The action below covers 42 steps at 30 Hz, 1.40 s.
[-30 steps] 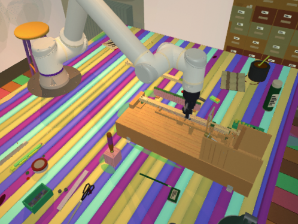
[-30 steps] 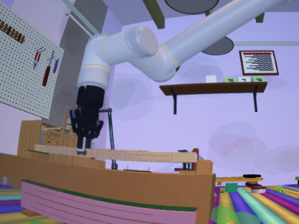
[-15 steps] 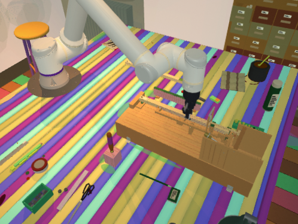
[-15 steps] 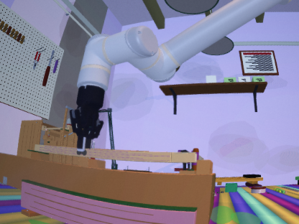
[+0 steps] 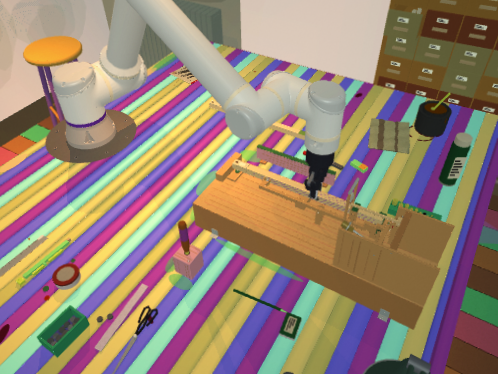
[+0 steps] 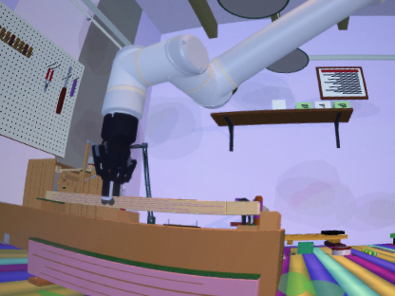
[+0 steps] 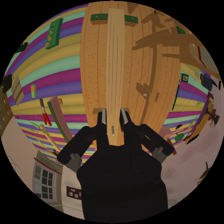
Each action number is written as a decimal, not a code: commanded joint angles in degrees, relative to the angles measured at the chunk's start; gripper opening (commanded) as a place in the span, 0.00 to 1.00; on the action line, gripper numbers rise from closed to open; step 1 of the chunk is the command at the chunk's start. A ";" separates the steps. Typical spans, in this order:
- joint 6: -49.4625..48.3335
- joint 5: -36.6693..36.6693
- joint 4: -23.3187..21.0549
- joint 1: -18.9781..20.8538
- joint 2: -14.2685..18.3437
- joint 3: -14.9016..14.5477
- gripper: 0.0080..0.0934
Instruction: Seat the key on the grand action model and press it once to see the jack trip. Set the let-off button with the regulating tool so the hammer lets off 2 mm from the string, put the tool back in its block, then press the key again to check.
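The key [image 7: 114,78], a long pale wooden stick, lies lengthwise over the wooden action model [image 5: 320,240], and my gripper [image 7: 113,116] has its two fingers closed on the key's sides toward one end. From the second side camera the key [image 6: 156,205] sits level above the model's base, under my gripper [image 6: 109,199]. The hammer and jack parts [image 5: 360,220] stand at the model's right end. The regulating tool [image 5: 184,239], with a brown and purple handle, stands upright in its pink block [image 5: 188,262] on the table left of the model.
The arm's base [image 5: 85,125] stands far left beside an orange stool [image 5: 52,51]. A pink and green rail [image 5: 285,159] lies behind the model. Scissors [image 5: 145,320], a green tray [image 5: 62,331], a bottle [image 5: 456,159] and a black pot [image 5: 433,117] are scattered around.
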 commanded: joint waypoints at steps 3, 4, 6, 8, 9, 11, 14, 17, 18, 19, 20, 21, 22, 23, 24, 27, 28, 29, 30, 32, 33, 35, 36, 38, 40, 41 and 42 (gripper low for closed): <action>0.00 0.01 -0.01 0.00 0.02 0.02 0.30; 0.00 0.01 -0.01 0.00 0.02 0.02 0.33; 0.00 0.01 -0.01 0.00 0.02 0.02 0.37; 0.00 0.01 -0.01 0.00 0.02 0.02 0.42; 0.00 0.01 0.00 0.00 0.02 0.02 0.45; 0.00 0.01 0.00 0.00 0.02 0.02 0.47; 0.00 0.01 0.00 0.00 0.02 0.02 0.47; 0.00 0.01 0.00 0.00 0.02 0.02 0.47; 0.00 0.01 0.00 0.00 0.02 0.03 0.47; 0.00 0.01 0.00 0.00 0.02 0.03 0.47; 0.00 0.01 0.00 0.00 0.03 0.03 0.47; 0.00 0.01 0.00 0.00 0.03 0.03 0.47; 0.00 0.01 0.00 0.00 0.03 0.03 0.47; 0.00 0.01 0.00 0.00 0.03 0.03 0.47; 0.00 0.01 0.00 0.00 0.03 0.03 0.47; 0.00 0.01 0.00 0.00 0.03 0.03 0.47; 0.00 0.01 0.00 0.00 0.03 0.03 0.47; 0.00 0.01 0.00 0.00 0.02 0.02 0.47; 0.00 0.01 0.00 0.00 0.01 0.01 0.47; 0.00 0.01 0.05 0.00 -0.03 -0.03 0.47; 0.00 0.01 0.10 0.00 -0.06 -0.06 0.47; 0.00 0.01 0.26 0.00 -0.15 -0.14 0.47; 0.00 0.01 0.37 0.00 -0.21 -0.20 0.47; 0.00 0.01 0.64 0.00 -0.36 -0.34 0.47; 0.00 0.01 0.99 0.00 -0.54 -0.51 0.47; 0.00 0.01 1.18 0.00 -0.64 -0.61 0.47; 0.00 0.01 1.39 0.00 -0.75 -0.72 0.47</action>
